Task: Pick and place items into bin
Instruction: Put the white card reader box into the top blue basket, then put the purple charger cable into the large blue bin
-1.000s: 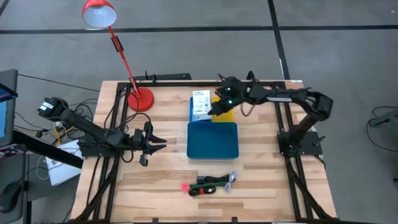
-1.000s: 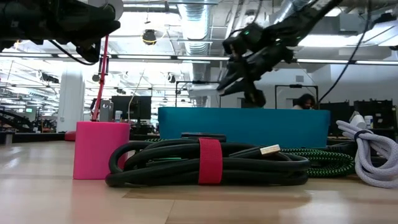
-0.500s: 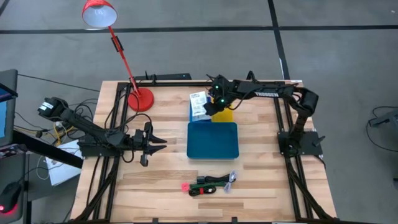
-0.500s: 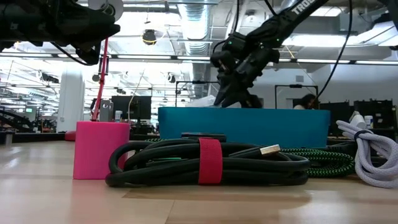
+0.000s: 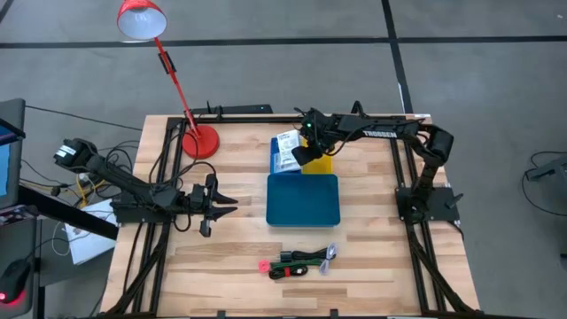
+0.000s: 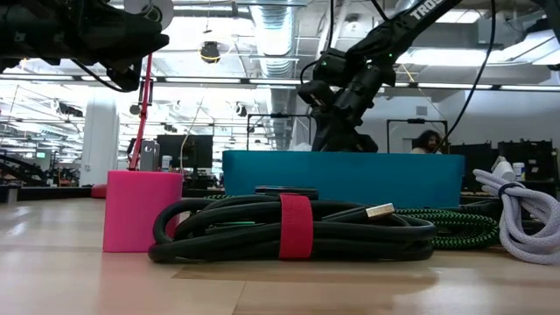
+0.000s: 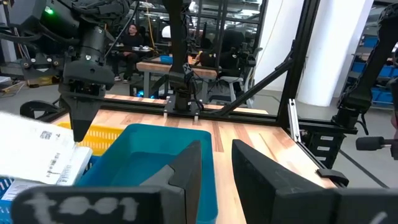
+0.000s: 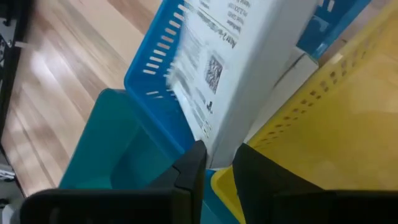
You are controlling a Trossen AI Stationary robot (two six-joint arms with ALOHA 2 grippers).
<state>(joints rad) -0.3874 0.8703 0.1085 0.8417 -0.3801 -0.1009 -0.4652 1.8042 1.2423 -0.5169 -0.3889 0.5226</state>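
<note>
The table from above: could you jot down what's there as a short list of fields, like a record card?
Right gripper: over the small blue tray and yellow tray, holding a white packet by its edge
Left gripper: waiting left of the large teal tray, holding nothing
Still on the table: pink block, black cable bundle, white cord
Also there: red lamp

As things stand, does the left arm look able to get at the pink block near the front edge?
Probably yes. The pink block sits in the open on the table, left of the cable bundle, nothing over it. The left claw waits at the table's left; whether it reaches that far is unclear.
</note>
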